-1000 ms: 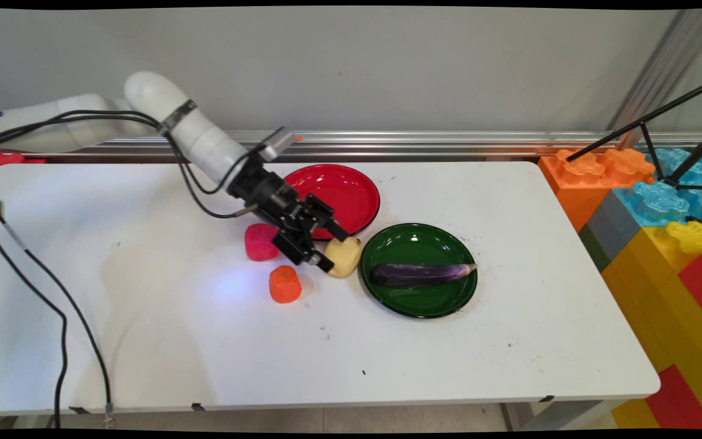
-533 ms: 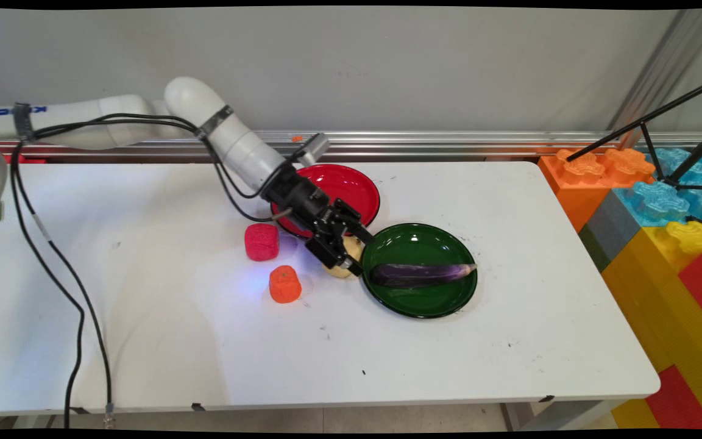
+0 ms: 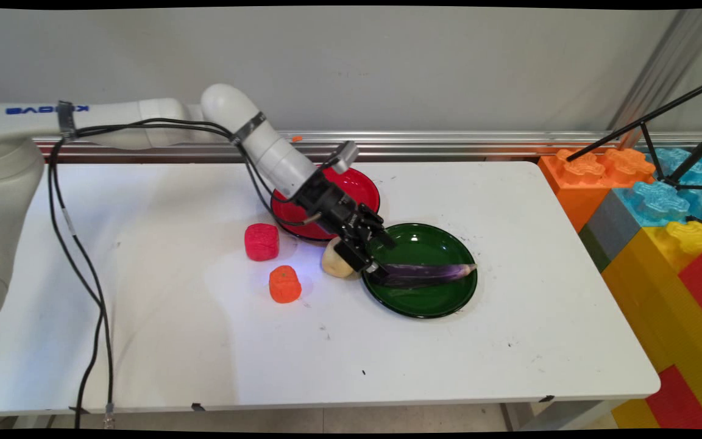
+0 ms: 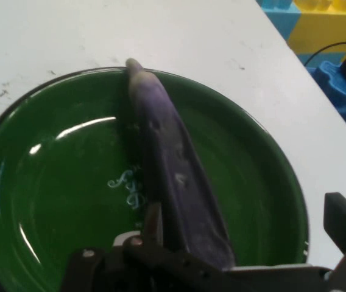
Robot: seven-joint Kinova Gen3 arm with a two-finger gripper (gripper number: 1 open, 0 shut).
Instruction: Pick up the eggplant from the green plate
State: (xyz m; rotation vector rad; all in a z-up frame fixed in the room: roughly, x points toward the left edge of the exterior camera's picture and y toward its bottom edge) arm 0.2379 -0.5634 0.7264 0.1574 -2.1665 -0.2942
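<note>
On white worktop [image 3: 448,366], centre-right: dark green round plate [image 3: 424,302] w/ long purple eggplant [image 3: 427,274] lying across it, narrow stem end pointing to plate's far-right rim, blunt end toward arm. Same plate [image 4: 57,207] and eggplant [image 4: 173,176] fill hand view, eggplant running up from between the linkage toward the rim.

Black two-finger gripper [image 3: 378,266] tilted down from upper left, low over plate's left edge, right at eggplant's blunt end. Fingers spread wide, one either side of that end in hand view: one finger [image 4: 343,222] well out to the side, not pressing on the skin; other one lost under linkage at bottom edge. No grip on anything as far as visible; whether a pad brushes the eggplant, can't tell.

Slanted reach fits arm's base being off to the left: wrist crosses over glossy red round plate [image 3: 360,189] behind, which looks bare where visible, part hidden by wrist.

Just left of gripper, touching or nearly touching green plate's rim: pale yellow potato-like lump [image 3: 336,259], partly hidden by gripper. Further left, apart from each other: pinkish-red rough block [image 3: 261,241] and orange stubby carrot-like piece [image 3: 284,284], both directly on worktop, near but not on either plate.

At right, off the worktop edge: stack of big toy building blocks [image 3: 662,219], orange, blue, yellow, red.
</note>
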